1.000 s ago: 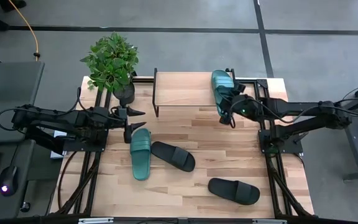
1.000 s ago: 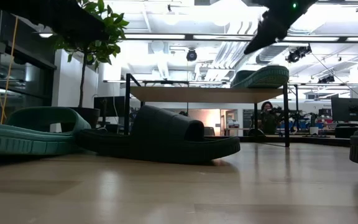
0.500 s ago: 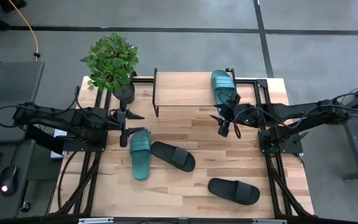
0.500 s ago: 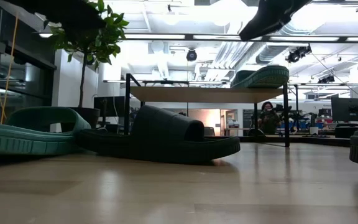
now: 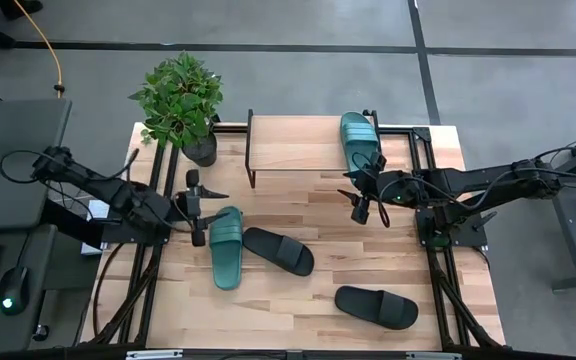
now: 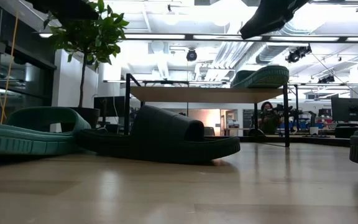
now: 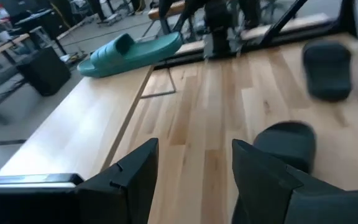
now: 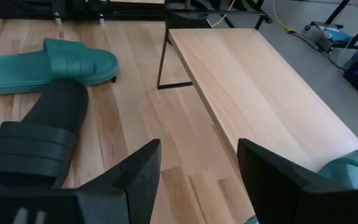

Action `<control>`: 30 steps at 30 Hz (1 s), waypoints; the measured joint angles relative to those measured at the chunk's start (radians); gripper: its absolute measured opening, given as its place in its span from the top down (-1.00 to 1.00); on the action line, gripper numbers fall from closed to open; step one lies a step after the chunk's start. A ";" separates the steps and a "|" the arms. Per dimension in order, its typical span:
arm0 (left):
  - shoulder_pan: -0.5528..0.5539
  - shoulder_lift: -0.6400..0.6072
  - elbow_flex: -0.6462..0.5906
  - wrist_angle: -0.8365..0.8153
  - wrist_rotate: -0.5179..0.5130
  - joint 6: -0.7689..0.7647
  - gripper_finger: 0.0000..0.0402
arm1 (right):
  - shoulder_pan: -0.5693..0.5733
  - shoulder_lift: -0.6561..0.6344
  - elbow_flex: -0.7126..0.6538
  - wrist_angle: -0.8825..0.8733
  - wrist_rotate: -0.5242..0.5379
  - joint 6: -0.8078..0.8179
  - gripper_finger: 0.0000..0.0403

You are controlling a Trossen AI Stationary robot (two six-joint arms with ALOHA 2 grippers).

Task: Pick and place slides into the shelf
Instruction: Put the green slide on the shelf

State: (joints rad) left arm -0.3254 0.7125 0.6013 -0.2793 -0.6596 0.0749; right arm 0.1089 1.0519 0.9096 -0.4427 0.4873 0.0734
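One teal slide [image 5: 360,135] lies flat on the right end of the shelf [image 5: 298,142], also seen as a teal slide [image 6: 261,77] on the shelf [image 6: 204,94] in the low view. The second teal slide [image 5: 226,247] rests on its sole on the table, with a black slide [image 5: 279,251] right beside it. The other black slide [image 5: 376,307] sits nearer the near edge. My left gripper [image 5: 211,210] is open, hovering just left of the table's teal slide. My right gripper [image 5: 353,203] is open, in the air in front of the shelf's right end.
A potted plant [image 5: 180,100] stands at the table's far left corner beside the shelf. Black frame rails [image 5: 148,260] run along both table sides. The shelf top's left and middle part [image 8: 260,87] is bare wood. People and desks show in the room behind.
My right gripper has drawn back from the teal slide on the shelf toward the near edge and now hangs in front of the shelf. The slide stays on the shelf. My left arm has moved slightly toward the table's near edge, its elbow raised.
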 joint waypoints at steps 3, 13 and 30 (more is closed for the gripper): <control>-0.039 0.057 0.023 -0.036 -0.073 0.001 0.06 | 0.000 0.000 0.000 0.000 0.000 -0.001 -0.01; -0.130 0.295 0.153 -0.154 -0.197 -0.028 0.06 | -0.004 0.000 0.000 0.005 0.000 -0.021 -0.01; -0.306 0.560 0.331 -0.504 -0.197 -0.346 0.06 | -0.004 0.001 0.000 0.007 -0.039 0.086 -0.01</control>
State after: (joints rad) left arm -0.6309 1.2723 0.9323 -0.7832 -0.8569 -0.2712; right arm 0.1054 1.0527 0.9096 -0.4358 0.4488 0.1599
